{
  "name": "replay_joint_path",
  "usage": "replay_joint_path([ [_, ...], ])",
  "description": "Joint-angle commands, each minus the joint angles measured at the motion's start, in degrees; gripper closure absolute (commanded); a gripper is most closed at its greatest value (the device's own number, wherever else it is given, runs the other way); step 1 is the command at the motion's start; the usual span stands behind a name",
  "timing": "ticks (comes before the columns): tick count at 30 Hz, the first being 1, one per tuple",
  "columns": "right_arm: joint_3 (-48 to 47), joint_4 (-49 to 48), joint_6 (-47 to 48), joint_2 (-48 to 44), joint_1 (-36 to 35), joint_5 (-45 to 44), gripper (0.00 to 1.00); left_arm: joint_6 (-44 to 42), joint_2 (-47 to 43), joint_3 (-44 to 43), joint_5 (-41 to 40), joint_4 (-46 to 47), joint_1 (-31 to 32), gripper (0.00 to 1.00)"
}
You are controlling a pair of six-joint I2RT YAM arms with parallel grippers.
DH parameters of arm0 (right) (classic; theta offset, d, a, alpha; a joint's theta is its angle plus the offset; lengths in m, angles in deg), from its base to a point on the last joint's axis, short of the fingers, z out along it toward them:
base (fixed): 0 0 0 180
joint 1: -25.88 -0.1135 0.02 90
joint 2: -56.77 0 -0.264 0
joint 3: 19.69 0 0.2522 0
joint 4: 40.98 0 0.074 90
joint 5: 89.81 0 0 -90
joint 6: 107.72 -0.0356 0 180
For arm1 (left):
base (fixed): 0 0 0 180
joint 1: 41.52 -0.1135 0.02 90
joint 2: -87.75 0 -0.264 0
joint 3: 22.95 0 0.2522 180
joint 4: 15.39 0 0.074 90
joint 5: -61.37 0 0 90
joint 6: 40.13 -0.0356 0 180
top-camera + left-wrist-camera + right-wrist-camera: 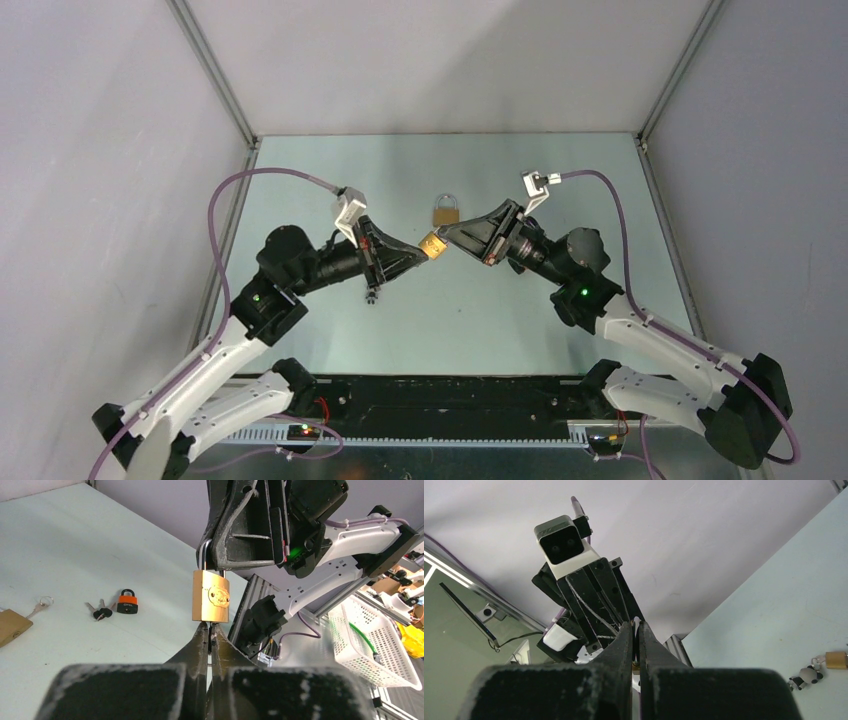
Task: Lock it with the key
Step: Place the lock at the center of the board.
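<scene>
A brass padlock (433, 245) hangs in the air between my two grippers over the middle of the table. In the left wrist view the padlock (211, 596) hangs upright by its silver shackle (202, 555). My right gripper (443, 236) is shut on that shackle from above, and it also shows in the left wrist view (216, 561). My left gripper (210, 628) is shut on a thin key whose blade goes up into the padlock's underside. The key is mostly hidden between the fingers. In the right wrist view my right gripper (635, 626) is shut and the padlock is almost wholly hidden.
A second brass padlock (446, 212) lies on the table just behind the grippers. A small orange and black padlock (127, 601) and a key bunch (100, 612) lie on the table, seen in the left wrist view. A white basket (380, 645) stands beyond the table edge.
</scene>
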Motion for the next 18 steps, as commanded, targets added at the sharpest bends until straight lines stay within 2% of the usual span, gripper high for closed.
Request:
replay_joint_path([
  [1,-3.29,-3.04,0.54,-0.04,0.01,1.24,1.0,-0.96,-0.5,-2.3,0.24,1.11,-0.11,1.0],
  [5,-3.37,-3.84,0.77,0.58,-0.27,2.68,0.91,0.69,-0.39,-2.72,-2.62,1.37,-0.1,1.0],
  [7,-3.35,-4.03,0.92,1.13,-0.66,3.13,0.81,2.34,-0.25,-2.95,-4.14,1.72,-0.1,1.0],
  [11,-3.37,-4.51,1.34,1.84,-1.29,3.69,0.68,4.19,-0.24,-3.09,-5.65,2.61,-0.17,1.0],
  [18,-4.9,-3.38,3.04,3.74,-2.46,6.19,0.59,6.34,-0.62,-3.47,-6.01,3.74,-0.11,1.0],
])
